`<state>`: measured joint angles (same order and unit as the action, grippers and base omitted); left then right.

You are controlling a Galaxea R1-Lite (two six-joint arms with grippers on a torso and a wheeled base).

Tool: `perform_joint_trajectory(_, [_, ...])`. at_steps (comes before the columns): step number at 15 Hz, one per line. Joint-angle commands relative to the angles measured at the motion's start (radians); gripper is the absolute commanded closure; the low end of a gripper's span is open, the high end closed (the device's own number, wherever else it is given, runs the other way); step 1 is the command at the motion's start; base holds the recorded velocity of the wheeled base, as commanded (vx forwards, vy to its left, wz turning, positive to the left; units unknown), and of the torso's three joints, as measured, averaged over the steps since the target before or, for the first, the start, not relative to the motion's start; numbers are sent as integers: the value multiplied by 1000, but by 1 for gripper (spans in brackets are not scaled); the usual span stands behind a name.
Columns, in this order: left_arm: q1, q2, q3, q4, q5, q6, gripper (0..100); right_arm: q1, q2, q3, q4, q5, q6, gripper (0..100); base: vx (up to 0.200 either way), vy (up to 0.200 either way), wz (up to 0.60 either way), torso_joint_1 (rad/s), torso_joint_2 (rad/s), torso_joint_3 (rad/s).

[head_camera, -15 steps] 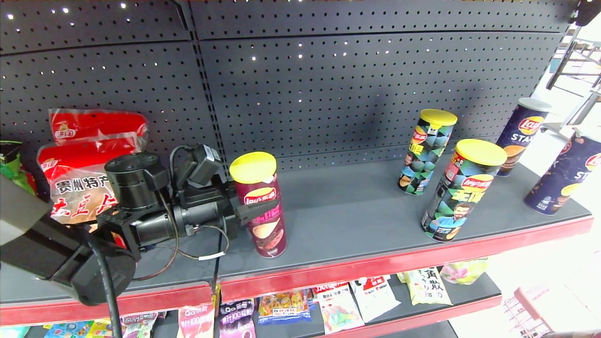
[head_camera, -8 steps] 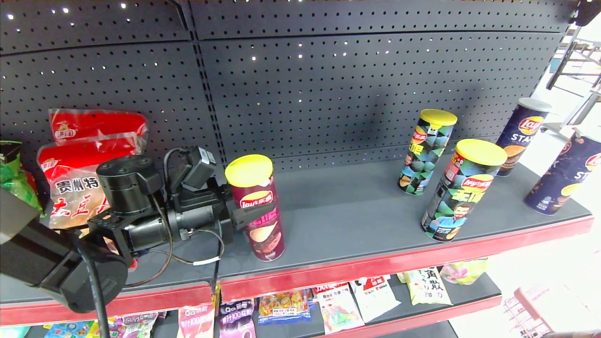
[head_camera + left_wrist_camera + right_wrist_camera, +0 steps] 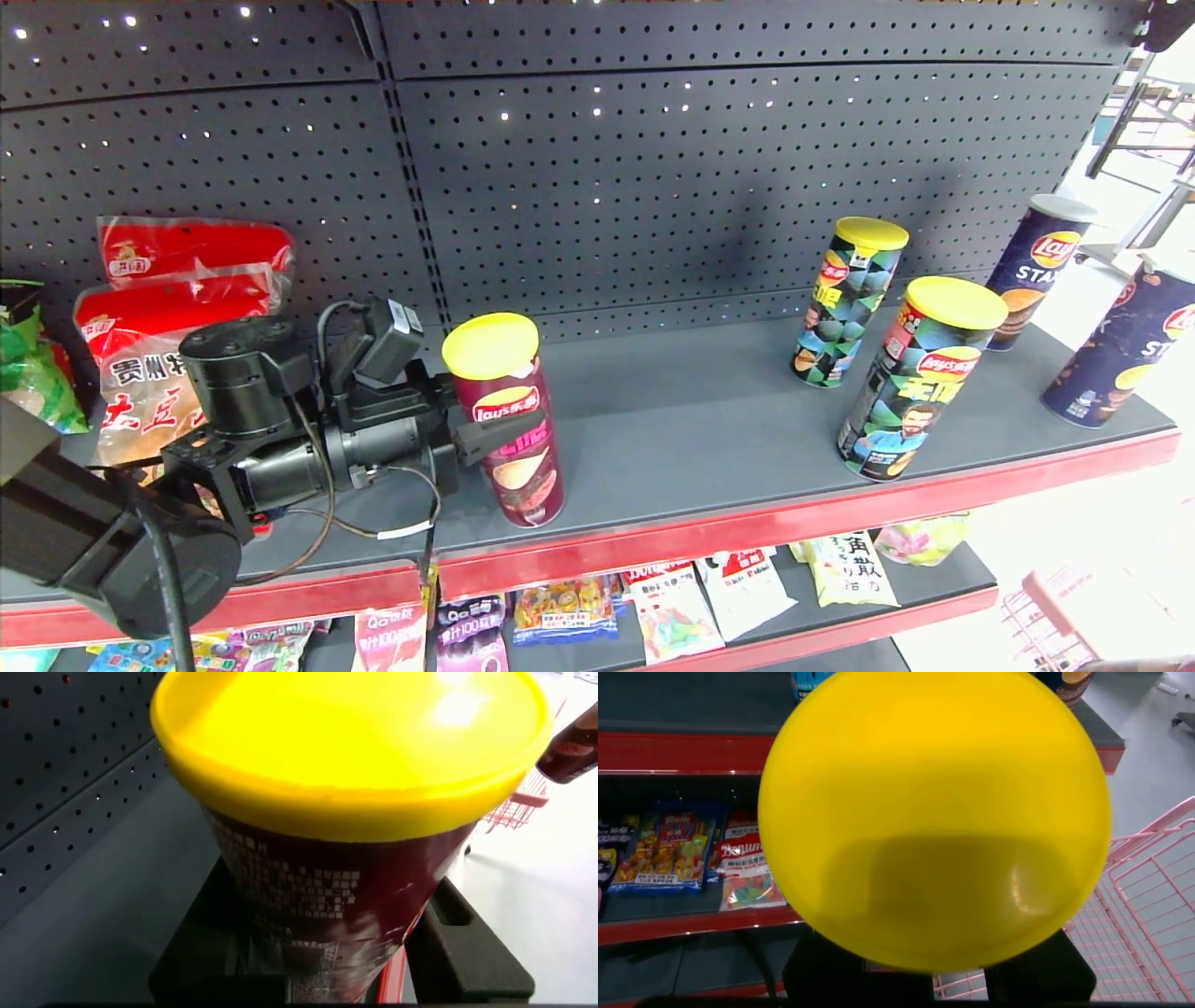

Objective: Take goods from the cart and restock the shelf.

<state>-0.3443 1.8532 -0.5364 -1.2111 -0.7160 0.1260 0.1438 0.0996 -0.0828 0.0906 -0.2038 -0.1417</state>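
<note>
Setting: retail shop, snack aisle. Evidence: a dark metal display shelf [image 3: 672, 439] with a perforated back panel [image 3: 653, 168] and a red front edge strip [image 3: 747, 532]. Chip canisters [image 3: 920, 378] stand upright on it in spaced groups. Red snack bags [image 3: 159, 317] lean against the panel. Packets [image 3: 672, 607] line the tier below. A pink wire cart [image 3: 1148, 905] stands on the pale floor near the shelving.

Count on the upper shelf [image 3: 709, 420]: five upright chip cans, namely one maroon can [image 3: 509, 420], two patterned cans [image 3: 845, 303] [image 3: 920, 383] and two dark blue cans [image 3: 1032, 275] [image 3: 1116, 350]. Two red snack bags [image 3: 187, 247] [image 3: 140, 364]. One green bag [image 3: 23, 369]. Off the shelf: one yellow-lidded can [image 3: 934, 812], one pink cart [image 3: 1038, 586].
</note>
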Motion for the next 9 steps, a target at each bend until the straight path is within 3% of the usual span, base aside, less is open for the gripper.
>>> perform_joint_trajectory(1, [1, 1, 6, 5, 3, 0, 100, 0, 0, 0, 0, 0, 1, 100, 0, 0, 0, 0, 0, 0])
perform_joint_trajectory(9, [-30, -6, 6, 7, 36, 0, 100, 0, 2, -2, 0, 0, -1, 100, 0, 0, 0, 0, 0, 0])
